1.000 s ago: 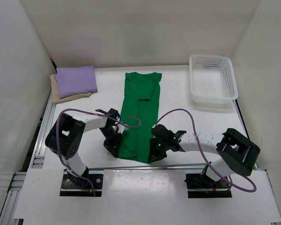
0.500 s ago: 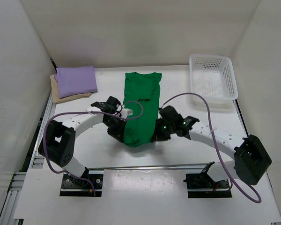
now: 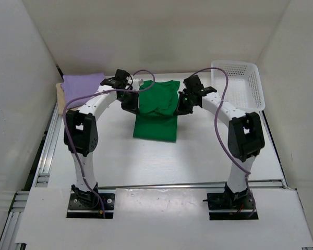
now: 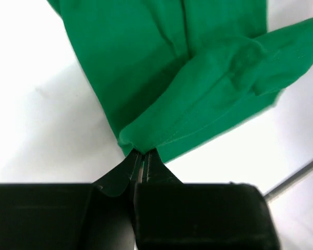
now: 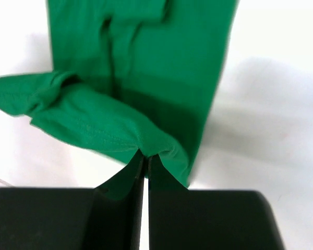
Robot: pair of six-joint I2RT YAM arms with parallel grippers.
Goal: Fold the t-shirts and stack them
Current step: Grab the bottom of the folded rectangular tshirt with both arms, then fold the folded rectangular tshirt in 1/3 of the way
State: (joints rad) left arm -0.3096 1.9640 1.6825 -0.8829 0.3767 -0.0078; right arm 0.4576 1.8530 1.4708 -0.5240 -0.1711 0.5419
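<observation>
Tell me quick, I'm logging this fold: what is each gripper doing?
Left gripper: shut on the green t-shirt.
Right gripper: shut on the green t-shirt.

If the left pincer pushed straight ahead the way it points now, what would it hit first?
Likely the green t-shirt: the left pincer is shut on its hem, and more shirt lies just beyond, though depth is unclear.
</observation>
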